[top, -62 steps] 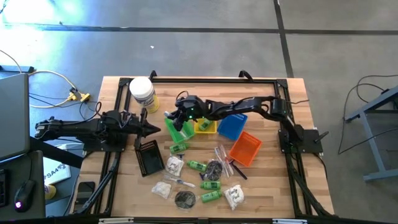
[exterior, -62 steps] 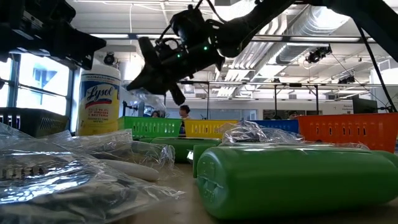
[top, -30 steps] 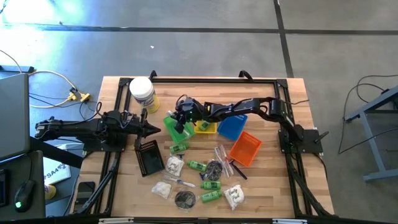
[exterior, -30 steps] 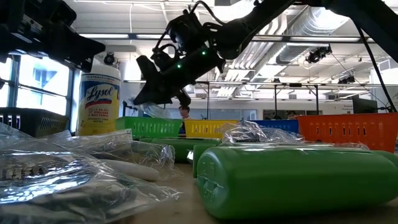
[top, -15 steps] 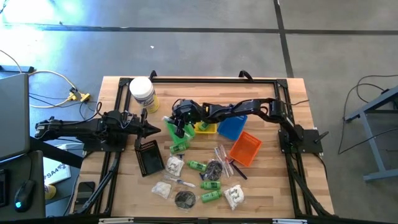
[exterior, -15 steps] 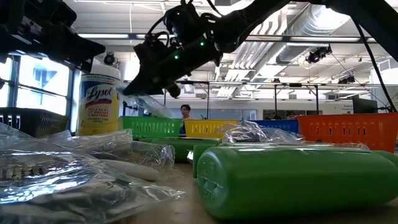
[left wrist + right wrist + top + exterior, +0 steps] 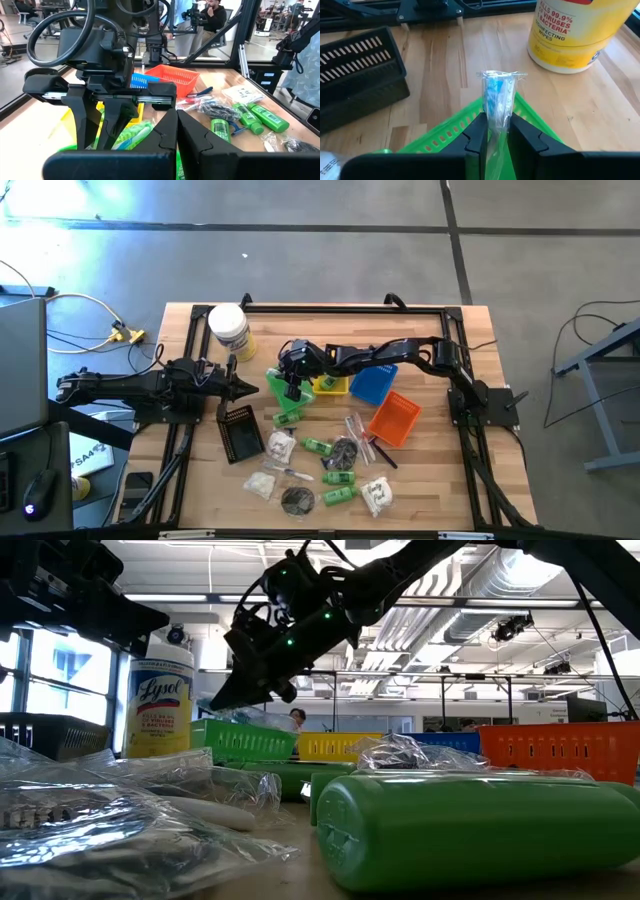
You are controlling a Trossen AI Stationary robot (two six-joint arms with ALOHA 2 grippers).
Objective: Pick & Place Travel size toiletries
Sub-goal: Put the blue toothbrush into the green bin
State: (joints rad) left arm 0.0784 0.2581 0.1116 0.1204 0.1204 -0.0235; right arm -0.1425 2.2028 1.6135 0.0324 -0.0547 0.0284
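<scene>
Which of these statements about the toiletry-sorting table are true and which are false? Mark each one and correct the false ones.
1. The right hand grips a clear-wrapped stick. True.
2. That hand hangs over the orange basket. False: it is over the green basket.
3. The left hand is shut and holds nothing. True.
4. The big white jar lies on its side. False: it stands upright near the table's far left corner.
5. The black basket lies at the right edge of the table. False: it lies on the left side, near the left hand.
</scene>
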